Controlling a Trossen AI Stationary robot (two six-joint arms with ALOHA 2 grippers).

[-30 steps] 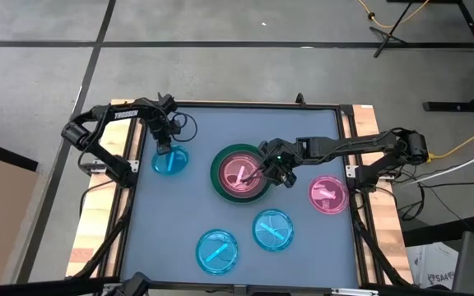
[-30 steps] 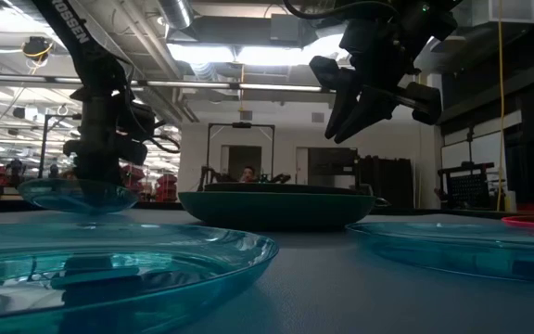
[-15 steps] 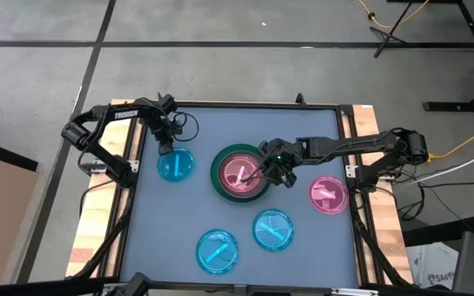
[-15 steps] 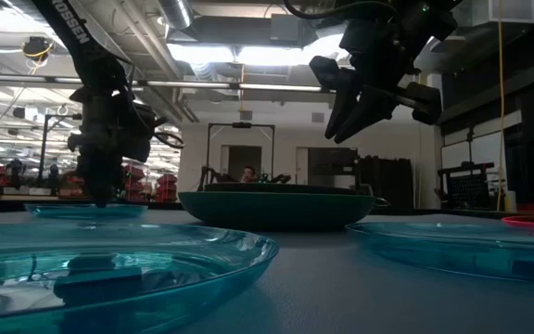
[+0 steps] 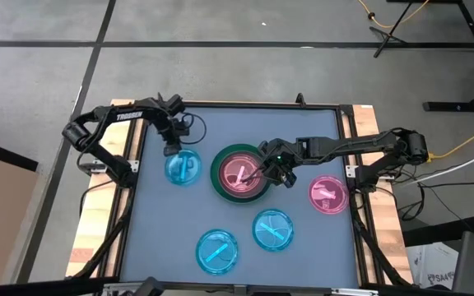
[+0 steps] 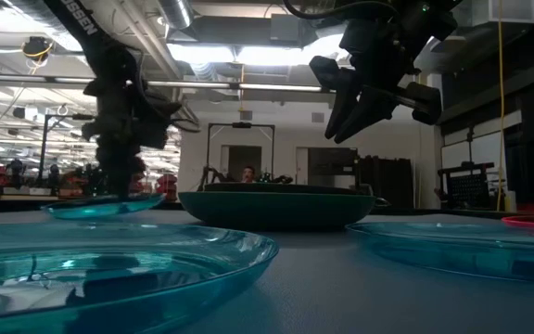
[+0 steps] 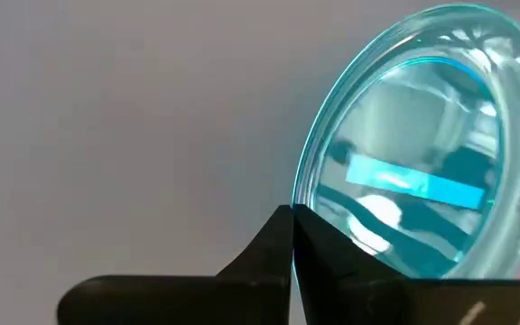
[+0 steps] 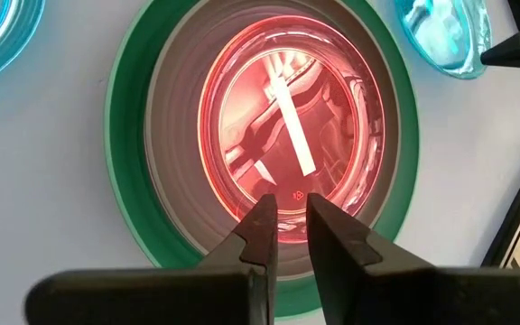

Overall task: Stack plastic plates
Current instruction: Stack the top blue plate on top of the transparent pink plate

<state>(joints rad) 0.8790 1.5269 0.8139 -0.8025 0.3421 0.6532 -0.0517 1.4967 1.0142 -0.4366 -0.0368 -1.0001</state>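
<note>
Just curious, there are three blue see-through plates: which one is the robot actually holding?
The cyan plate beside the green stack, pinched at its rim by the left gripper and lifted. The other two cyan plates lie flat and untouched.

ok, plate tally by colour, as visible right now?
Cyan see-through plates: 3, one gripped at its rim, two loose on the table
Pink see-through plates: 2, one topping the stack, one loose on the table
Dark green plate: 1
Grey plate: 1, in the stack, best seen from the right wrist
Total visible: 7
</note>
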